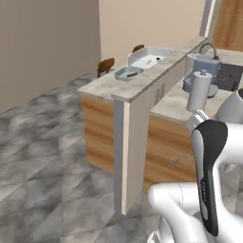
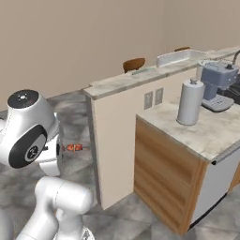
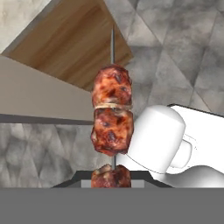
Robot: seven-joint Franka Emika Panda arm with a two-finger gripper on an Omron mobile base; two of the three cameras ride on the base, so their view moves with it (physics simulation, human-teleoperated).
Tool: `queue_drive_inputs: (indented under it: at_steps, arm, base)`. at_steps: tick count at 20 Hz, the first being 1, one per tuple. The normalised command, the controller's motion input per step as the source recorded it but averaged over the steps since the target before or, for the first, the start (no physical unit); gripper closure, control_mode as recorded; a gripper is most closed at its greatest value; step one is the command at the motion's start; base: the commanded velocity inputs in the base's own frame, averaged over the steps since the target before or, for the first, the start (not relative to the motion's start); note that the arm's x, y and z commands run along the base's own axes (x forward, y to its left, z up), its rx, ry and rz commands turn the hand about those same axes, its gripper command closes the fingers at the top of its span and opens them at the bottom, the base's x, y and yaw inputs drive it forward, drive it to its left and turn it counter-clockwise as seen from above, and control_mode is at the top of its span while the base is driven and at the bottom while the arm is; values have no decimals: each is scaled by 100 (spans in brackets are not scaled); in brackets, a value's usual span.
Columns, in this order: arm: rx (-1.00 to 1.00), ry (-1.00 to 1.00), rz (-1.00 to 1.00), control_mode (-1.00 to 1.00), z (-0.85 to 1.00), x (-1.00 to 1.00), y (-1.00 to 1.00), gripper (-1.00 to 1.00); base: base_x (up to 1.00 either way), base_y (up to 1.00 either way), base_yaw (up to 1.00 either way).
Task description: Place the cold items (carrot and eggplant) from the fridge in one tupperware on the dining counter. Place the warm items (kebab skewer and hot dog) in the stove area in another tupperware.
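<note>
- Brown grilled meat pieces of the kebab skewer (image 3: 111,120) stand in the middle of the hand view, with the thin metal pin pointing to 12 o'clock.
- The fingers (image 3: 111,177) are clenched on the lowest meat piece of this skewer, at 6 o'clock in the hand view.
- In the right base view, the same skewer (image 2: 73,147) shows as a small orange-red thing at 9 o'clock, just beside the white arm and above the grey tiled floor (image 2: 117,211).
- Behind the skewer in the hand view there is the grey floor and, toward 11 o'clock, a wooden cabinet side.
- On the high desk (image 1: 102,85) in the left base view, a small teal container (image 1: 128,72) lies at about 12 o'clock, with something dark inside; I cannot tell what it is.
- A bigger white container (image 1: 149,58) lies just behind the teal one, toward 1 o'clock.
- On the lower desk (image 2: 211,131) stands a white paper towel roll (image 2: 190,101), upright, and near it at 2 o'clock a blue-grey coffee machine (image 2: 218,82).
</note>
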Motion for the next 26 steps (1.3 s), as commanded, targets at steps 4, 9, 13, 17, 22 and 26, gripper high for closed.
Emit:
queue_drive_inputs:
  at_steps: [4, 9, 13, 17, 22, 26]
  arm:
    - [0, 0, 0, 100, 0, 0, 0, 100]
    - [0, 0, 0, 100, 0, 0, 0, 100]
    - [0, 0, 0, 100, 0, 0, 0, 100]
    - [0, 0, 0, 100, 0, 0, 0, 100]
    - [0, 0, 0, 100, 0, 0, 0, 100]
    - [0, 0, 0, 100, 0, 0, 0, 100]
  base:
    - [30, 100, -28]
    - [44, 100, -36]
    - [48, 100, -39]
    - [45, 100, -35]
    - [44, 100, -35]
    - [48, 100, -39]
